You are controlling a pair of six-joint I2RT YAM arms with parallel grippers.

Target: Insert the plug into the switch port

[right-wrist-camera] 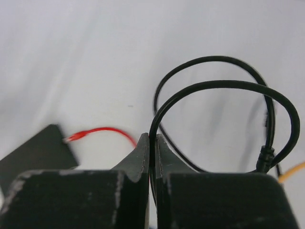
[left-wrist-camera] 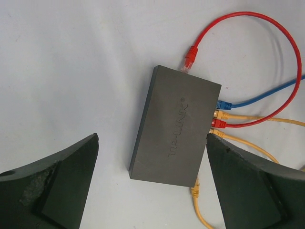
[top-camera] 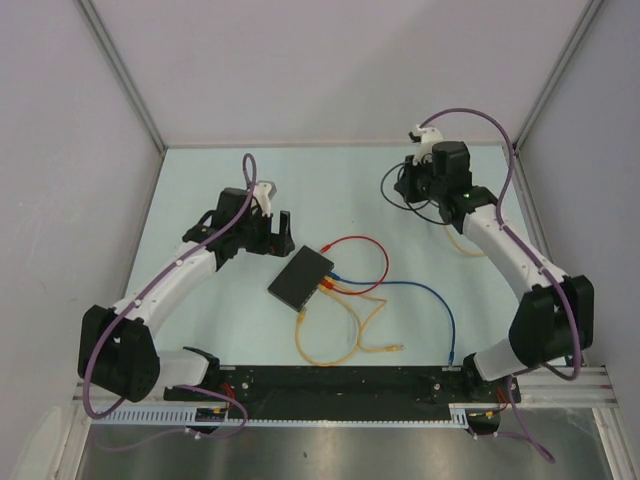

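The black switch [top-camera: 300, 277] lies flat mid-table, also in the left wrist view [left-wrist-camera: 174, 129] and at the lower left of the right wrist view [right-wrist-camera: 35, 152]. Blue, yellow and red plugs [left-wrist-camera: 220, 116] sit in the ports along its long edge. My left gripper [top-camera: 272, 235] is open, above the switch's left side, with its fingers apart on either side [left-wrist-camera: 152, 143]. My right gripper [top-camera: 410, 185] is at the back right, shut on a looped thin black cable [right-wrist-camera: 214, 86]. A thicker moulded piece [right-wrist-camera: 265, 157] of that cable hangs at the lower right; its plug tip is hidden.
A red cable [top-camera: 370, 250] loops right of the switch, its loose end [left-wrist-camera: 190, 55] resting against the switch's short side. A blue cable [top-camera: 440, 300] and yellow cables [top-camera: 350, 335] trail toward the black rail [top-camera: 330, 385] at the near edge. Enclosure walls stand on three sides.
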